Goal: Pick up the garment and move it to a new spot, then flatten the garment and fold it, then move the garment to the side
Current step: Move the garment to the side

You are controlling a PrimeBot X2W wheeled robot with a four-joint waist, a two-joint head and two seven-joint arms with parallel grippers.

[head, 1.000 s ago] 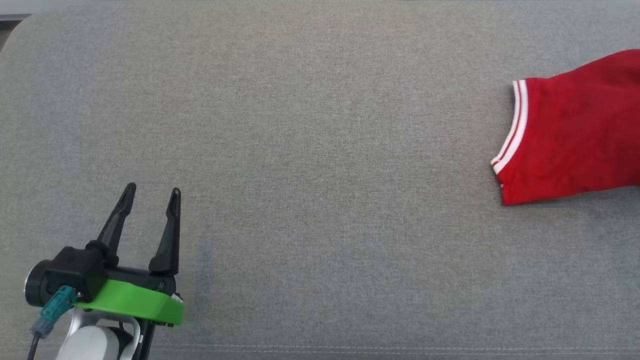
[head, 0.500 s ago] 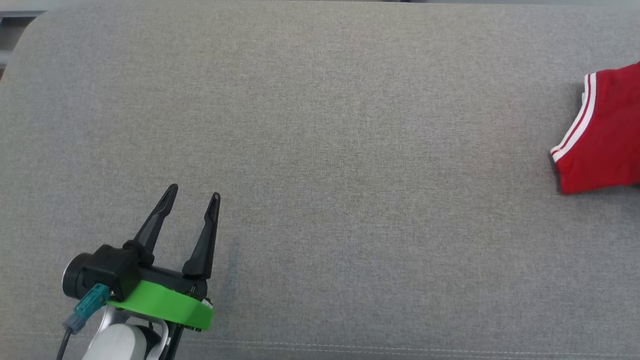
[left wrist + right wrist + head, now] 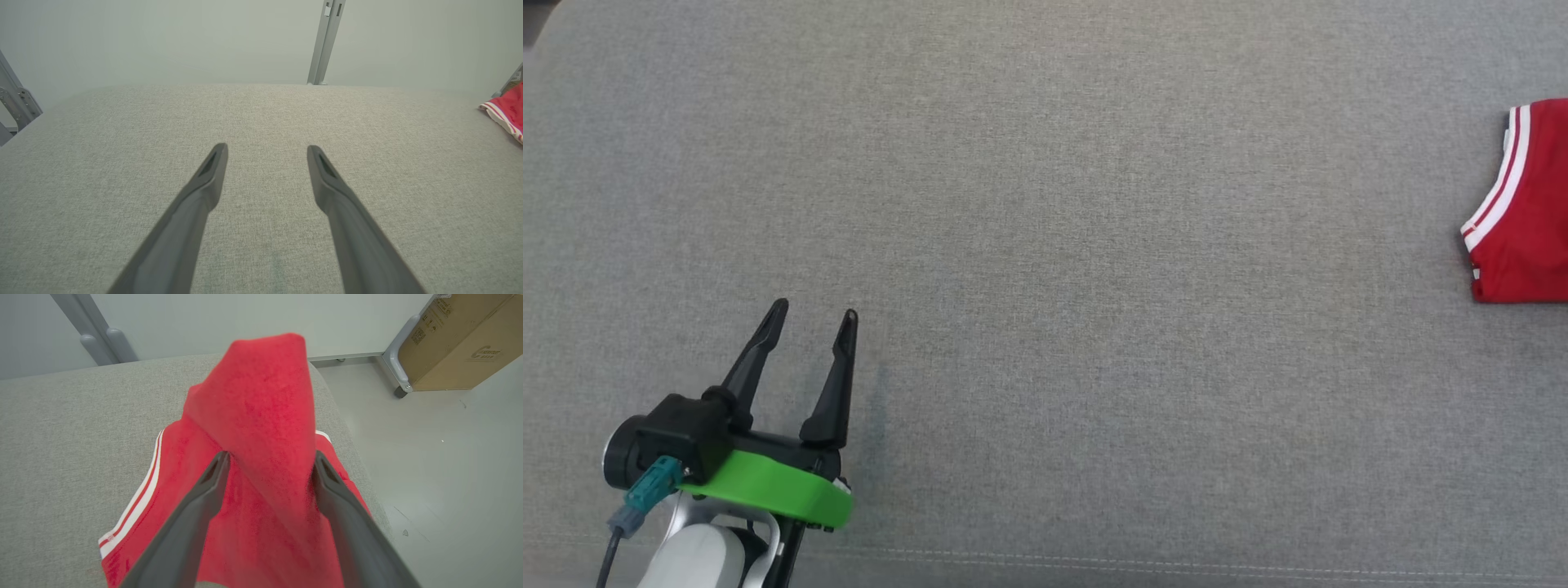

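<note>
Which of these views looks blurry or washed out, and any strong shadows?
Right wrist view: the raised fold of the garment is soft, smeared at its edges. Left wrist view: pale, hazy, low contrast. Head view: sharp, evenly lit, only a faint shadow beside the left gripper.

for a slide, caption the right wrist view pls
The right gripper, jaws spread, straddles a peak of the red garment at the edge of the grey cushion, cardboard box on the floor beyond.
</note>
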